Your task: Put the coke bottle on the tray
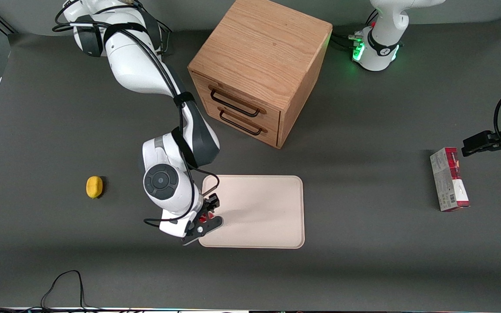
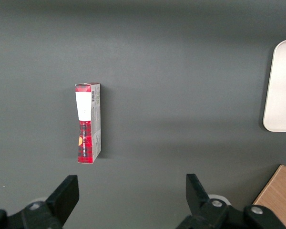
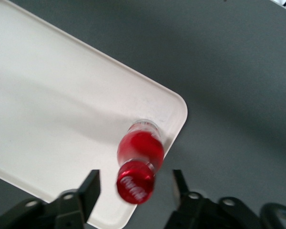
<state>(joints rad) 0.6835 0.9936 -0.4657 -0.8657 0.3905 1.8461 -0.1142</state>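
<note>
I'm over the tray (image 1: 259,208) now, at its corner nearest the working arm's end of the tabletop (image 1: 363,269) and nearest the front camera. My gripper (image 3: 133,188) hangs just above that corner, and the coke bottle (image 3: 139,162) stands between my fingers (image 3: 88,188), red cap up, clear base down on the cream surface, close inside the rounded rim.

Fingers are spread, and there's a visible gap on either side of the cap in my wrist view, so I'm not squeezing anything. As far as I can judge, the bottle is standing on its own; whether its base sits fully flat I can't quite tell from up here, but it looks upright and settled.

So the main job reads as done: bottle on tray, grip let go. What's left, by my reckoning, is only to lift straight up and clear without clipping the cap, since it stands right between my fingertips. The risk is a nudge that topples it over the low rim, because it's near the edge.

Elsewhere, the lemon (image 1: 94,187) sits well apart toward my arm's end, the wooden cabinet (image 1: 259,69) is farther from the front camera than the tray, and the red-and-white carton (image 1: 449,179) lies off toward the parked arm's end. None of them matter here.
</note>
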